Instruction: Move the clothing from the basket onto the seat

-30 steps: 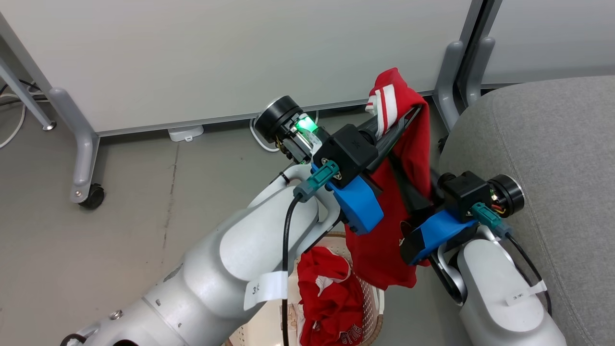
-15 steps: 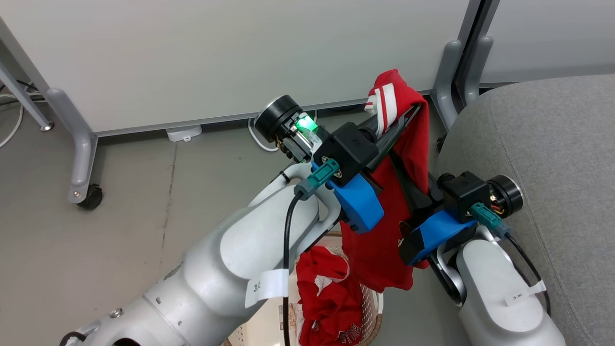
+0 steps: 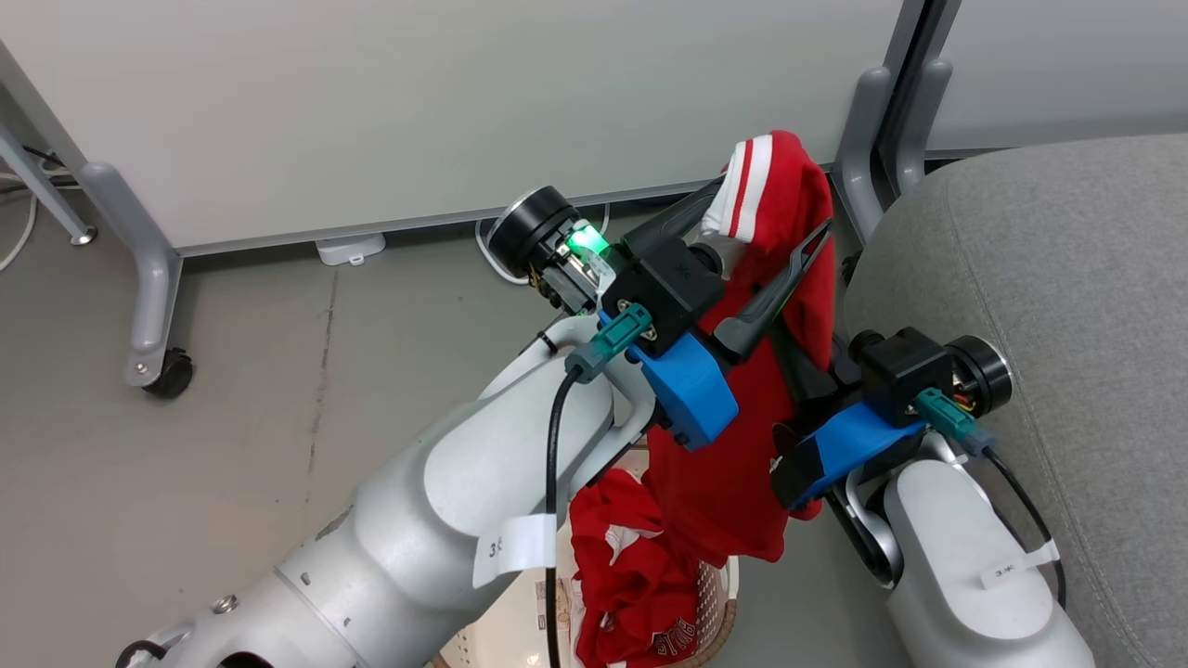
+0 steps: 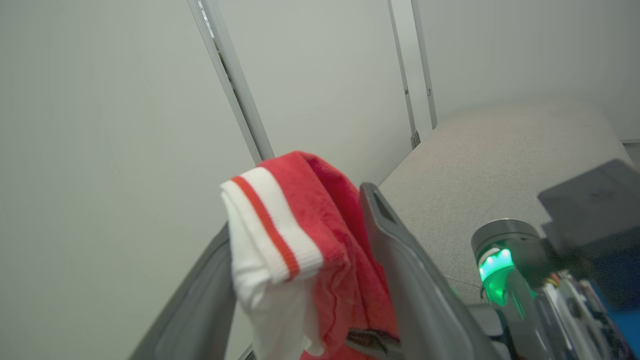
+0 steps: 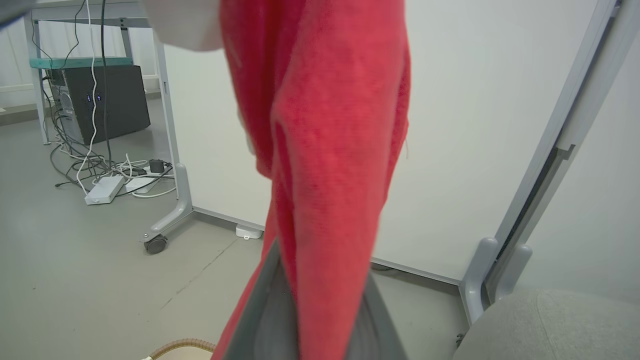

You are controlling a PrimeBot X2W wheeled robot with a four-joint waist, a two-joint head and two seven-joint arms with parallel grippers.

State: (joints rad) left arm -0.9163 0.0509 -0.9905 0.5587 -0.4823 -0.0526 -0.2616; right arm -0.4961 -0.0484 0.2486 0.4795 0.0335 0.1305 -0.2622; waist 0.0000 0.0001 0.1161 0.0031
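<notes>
One red garment (image 3: 733, 445) with a white striped cuff (image 3: 747, 181) hangs above the basket, held up between my two arms. My left gripper (image 3: 775, 199) is open, its fingers (image 4: 400, 260) spread on either side of the cuff (image 4: 270, 240), which lies draped between them. My right gripper (image 5: 320, 280) is shut on the garment's middle (image 5: 330, 125); in the head view its fingers (image 3: 803, 366) are mostly covered by cloth. The second red garment (image 3: 631, 557) lies in the cream basket (image 3: 716, 580), low behind my left forearm. The grey seat (image 3: 1049, 260) is just to the right.
White partition panels stand behind on grey legs (image 3: 153, 278) with casters (image 3: 172, 371); another leg pair (image 3: 882, 121) sits beside the seat. Cables and a power strip (image 5: 102, 190) lie on the floor near a black computer (image 5: 100, 100). Grey floor (image 3: 278, 390) spreads to the left.
My left gripper's fingers have spread apart from their closed hold on the cuff, and the cuff has shifted up and slightly right. The right gripper keeps its hold.
</notes>
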